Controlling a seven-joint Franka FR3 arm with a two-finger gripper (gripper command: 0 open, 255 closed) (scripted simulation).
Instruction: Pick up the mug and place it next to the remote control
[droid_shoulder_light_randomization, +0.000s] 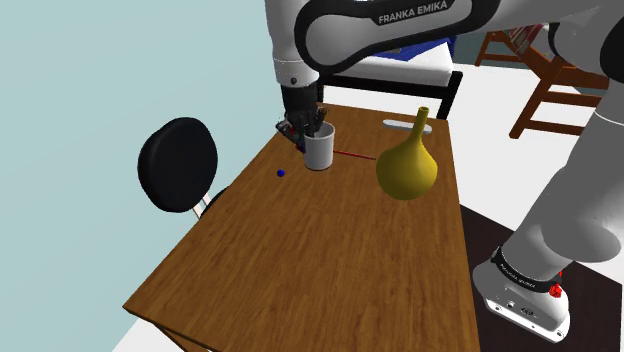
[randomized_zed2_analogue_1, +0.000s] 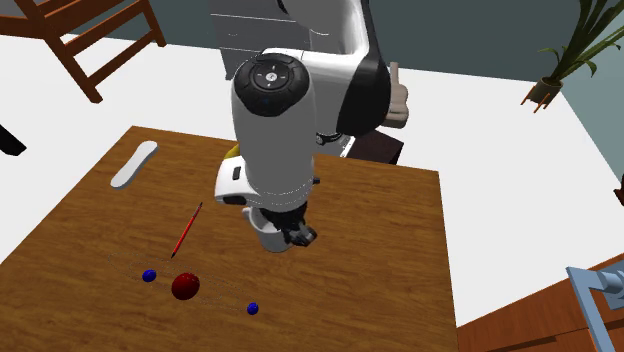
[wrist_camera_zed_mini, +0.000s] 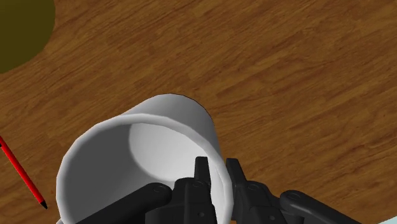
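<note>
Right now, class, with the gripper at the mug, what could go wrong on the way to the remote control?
1. The gripper seems to pinch just one wall of the white mug, one finger inside, one outside; the mug may swing or slip.
2. The yellow vase stands near the route to the remote control; it might get knocked over.
3. The red pencil lies between mug and remote; a mug set on it could tip.

Wooden table, black round-backed chair, pale blue wall, potted plant.
</note>
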